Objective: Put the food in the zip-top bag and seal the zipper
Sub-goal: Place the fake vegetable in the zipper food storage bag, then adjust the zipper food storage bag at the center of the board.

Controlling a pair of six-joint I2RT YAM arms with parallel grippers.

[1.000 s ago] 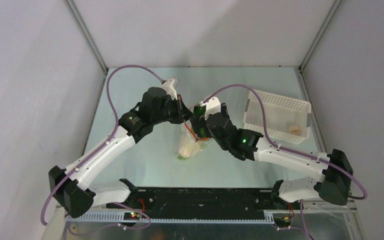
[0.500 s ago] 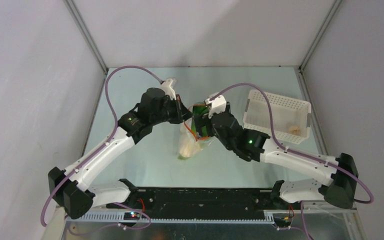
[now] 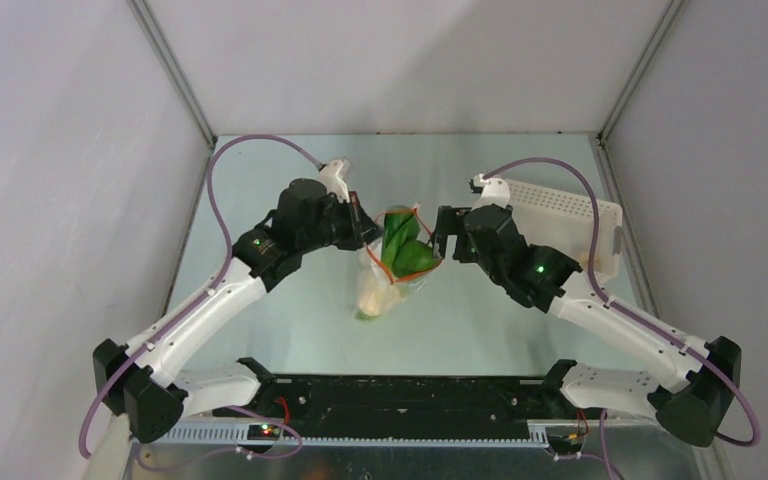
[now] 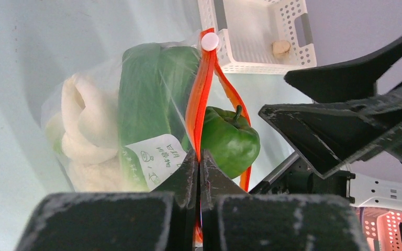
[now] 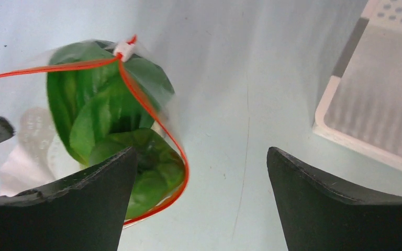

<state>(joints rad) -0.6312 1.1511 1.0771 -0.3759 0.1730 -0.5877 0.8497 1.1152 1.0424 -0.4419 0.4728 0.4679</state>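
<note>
From above, the zip-top bag (image 3: 388, 285) lies mid-desk (image 3: 290, 180), with green pieces (image 3: 407, 252) at its mouth and cream-white pieces (image 3: 371, 296) toward 7 o'clock. The left gripper (image 3: 368, 233) meets the mouth's 9 o'clock side. The right gripper (image 3: 442, 236) hangs at its 3 o'clock side, just clear of it. A white basket (image 3: 560, 215) stands further toward 3 o'clock

In the left wrist view, the left gripper's jaws are pinched tight on the orange-red zipper (image 4: 198, 104), which runs toward 12 o'clock to a white slider (image 4: 210, 41). A green pepper (image 4: 230, 141) sits in the gaping mouth, and a small cream piece (image 4: 281, 48) lies in the basket at 1 o'clock

In the right wrist view, the right gripper's jaws are spread wide with nothing between them. The zipper loops open around the greens at 10 o'clock, and the basket is at 2 o'clock
</note>
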